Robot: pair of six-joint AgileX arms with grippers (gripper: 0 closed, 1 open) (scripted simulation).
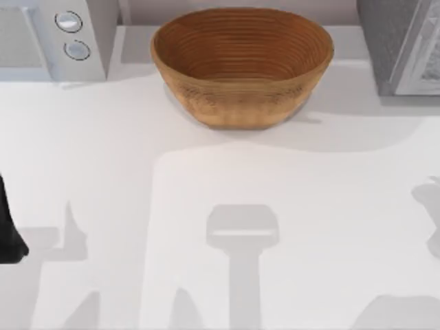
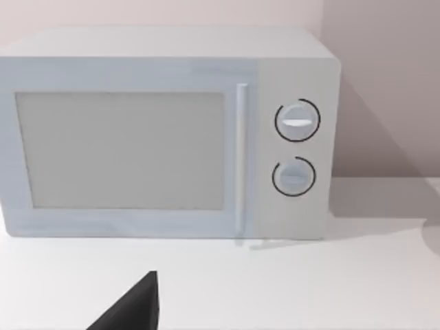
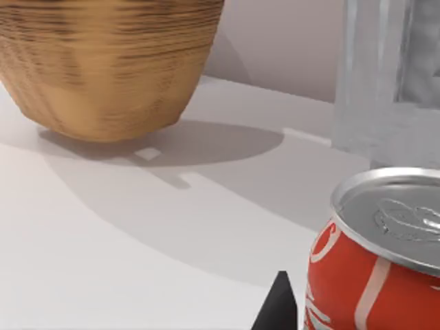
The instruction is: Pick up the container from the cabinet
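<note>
Of your left arm [image 1: 9, 230] you see a black, matte mass at the top view's left edge, narrow above and swelling to a rounded lobe below. No cables, screws or markings can be made out on it. In the left wrist view, a finger [image 2: 130, 308] of the left gripper appears as a flat black wedge with straight edges and a sharp corner. In the right wrist view, a finger [image 3: 278, 306] of the right gripper appears as a small black triangular tip, equally plain and unmarked.
</note>
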